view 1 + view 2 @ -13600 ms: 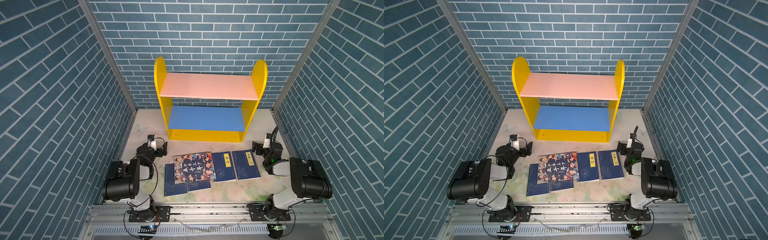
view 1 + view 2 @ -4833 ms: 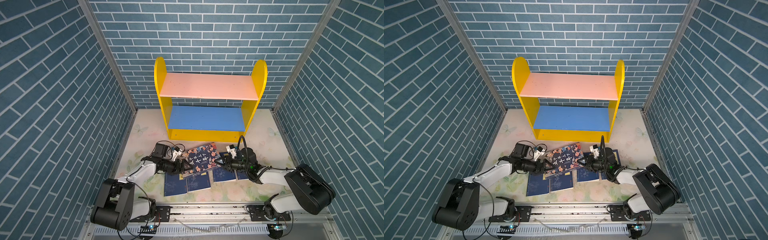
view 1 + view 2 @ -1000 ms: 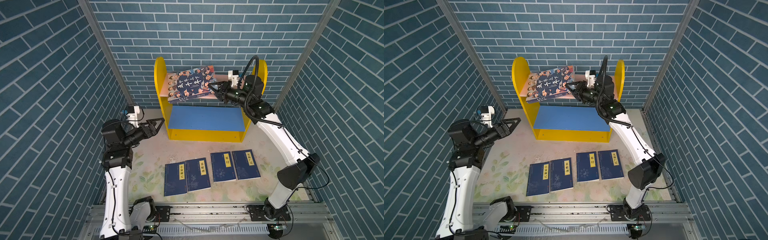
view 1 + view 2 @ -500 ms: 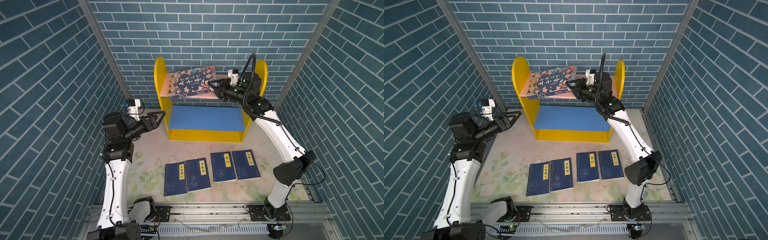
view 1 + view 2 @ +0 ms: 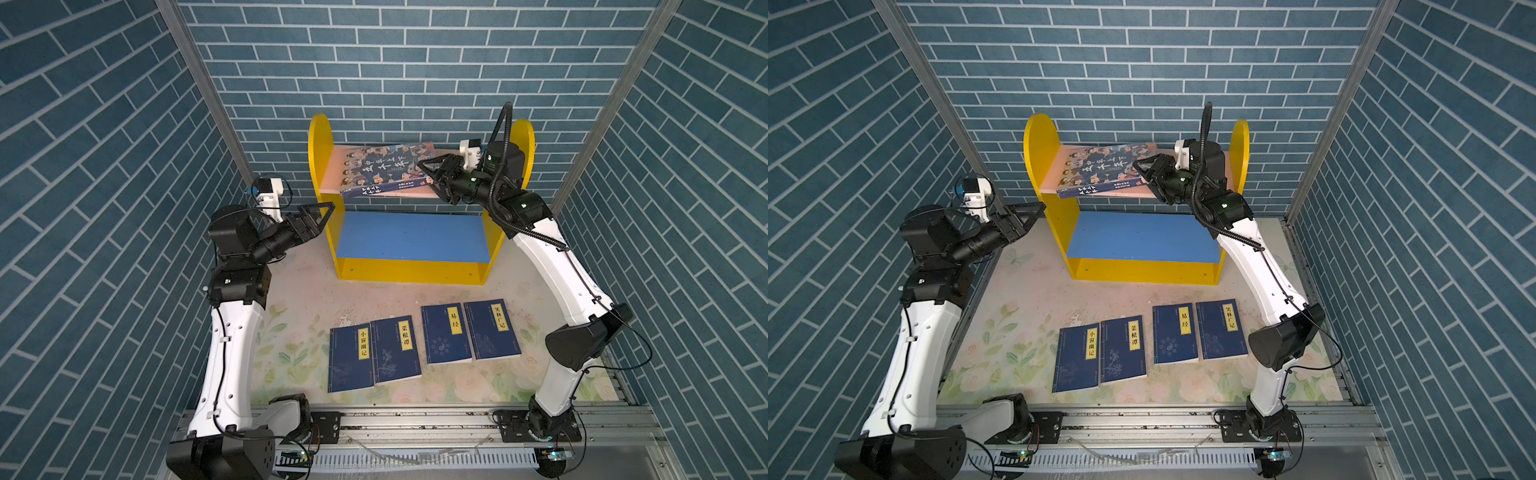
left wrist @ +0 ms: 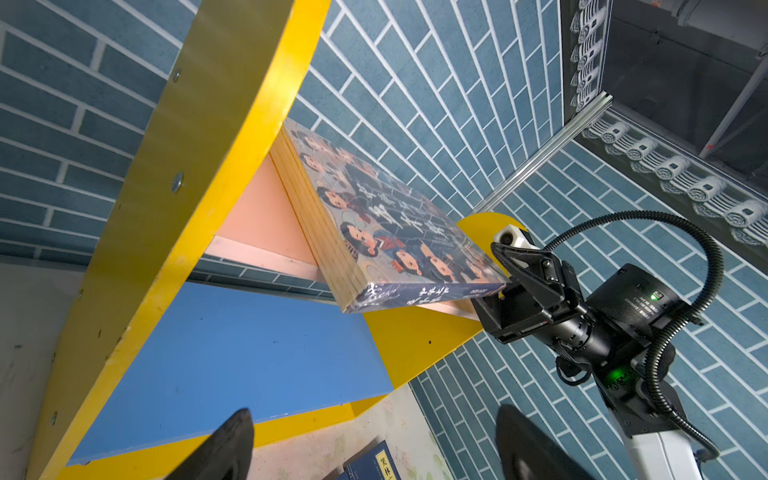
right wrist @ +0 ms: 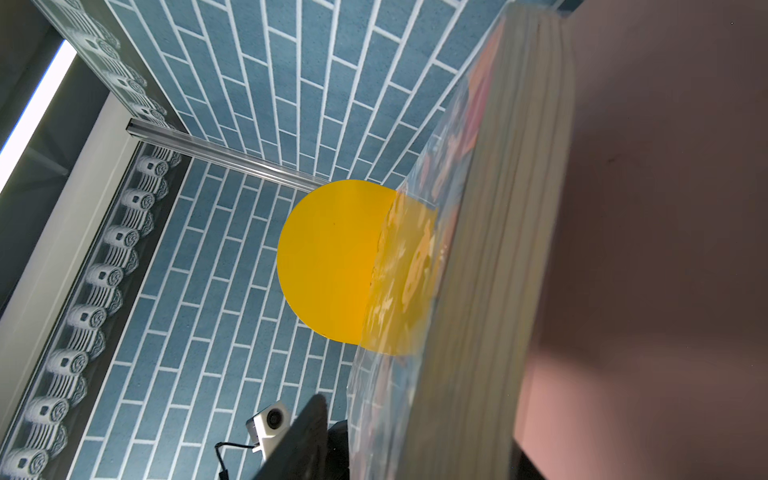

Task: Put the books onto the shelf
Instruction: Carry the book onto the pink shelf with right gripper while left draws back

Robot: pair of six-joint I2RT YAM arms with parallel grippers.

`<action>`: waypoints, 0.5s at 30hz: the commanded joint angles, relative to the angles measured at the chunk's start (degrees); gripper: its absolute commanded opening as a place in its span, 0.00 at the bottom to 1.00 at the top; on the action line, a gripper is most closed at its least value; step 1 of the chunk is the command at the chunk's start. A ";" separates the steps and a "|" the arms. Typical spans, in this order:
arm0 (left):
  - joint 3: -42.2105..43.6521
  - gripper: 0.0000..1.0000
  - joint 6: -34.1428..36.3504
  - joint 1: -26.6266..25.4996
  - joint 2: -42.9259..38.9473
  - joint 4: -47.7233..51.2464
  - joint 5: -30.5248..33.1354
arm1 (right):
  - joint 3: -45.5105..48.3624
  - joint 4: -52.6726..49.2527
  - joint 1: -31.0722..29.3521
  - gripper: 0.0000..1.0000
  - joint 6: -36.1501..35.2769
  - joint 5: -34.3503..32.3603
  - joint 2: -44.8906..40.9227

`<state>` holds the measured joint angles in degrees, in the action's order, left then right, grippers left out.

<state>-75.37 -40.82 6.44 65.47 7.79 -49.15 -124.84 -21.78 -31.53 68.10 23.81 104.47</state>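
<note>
The book (image 5: 384, 168), shelved left-right, was straddled at its right end by the parted jaws of the right gripper (image 5: 428, 176). The left gripper (image 5: 326, 217) was open.

Cartoon book (image 5: 1104, 168) on pink shelf (image 5: 1052, 176), four navy books (image 5: 1125, 349) on tabletop (image 5: 1025, 332)

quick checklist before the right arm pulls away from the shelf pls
1. Cartoon-cover book rests on the pink upper board: ok.
2. Book square on the board: not ok. It sits skewed and its front corner juts past the edge.
3. Right gripper free of the book: cannot tell. Its jaws straddle the book's right edge.
4. Left gripper open, empty and beside the shelf: ok.
5. Four navy books lying flat on the table: ok.
</note>
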 commanded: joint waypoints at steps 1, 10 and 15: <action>-2.97 0.92 -1.65 -0.87 1.03 -2.81 2.17 | -4.88 -0.02 -0.53 0.62 -3.18 -0.65 0.07; -7.26 0.92 -1.98 -6.27 5.44 -4.26 5.50 | -11.40 -10.50 -1.17 0.88 -7.83 -1.99 2.12; -8.08 0.90 -3.04 -7.33 5.86 -3.70 6.95 | -15.25 -16.68 -1.39 0.88 -11.98 -2.93 3.34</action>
<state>-81.73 -43.31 -0.43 71.70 5.30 -43.68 -136.14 -36.67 -32.75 62.15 22.44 107.81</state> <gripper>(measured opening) 0.903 0.883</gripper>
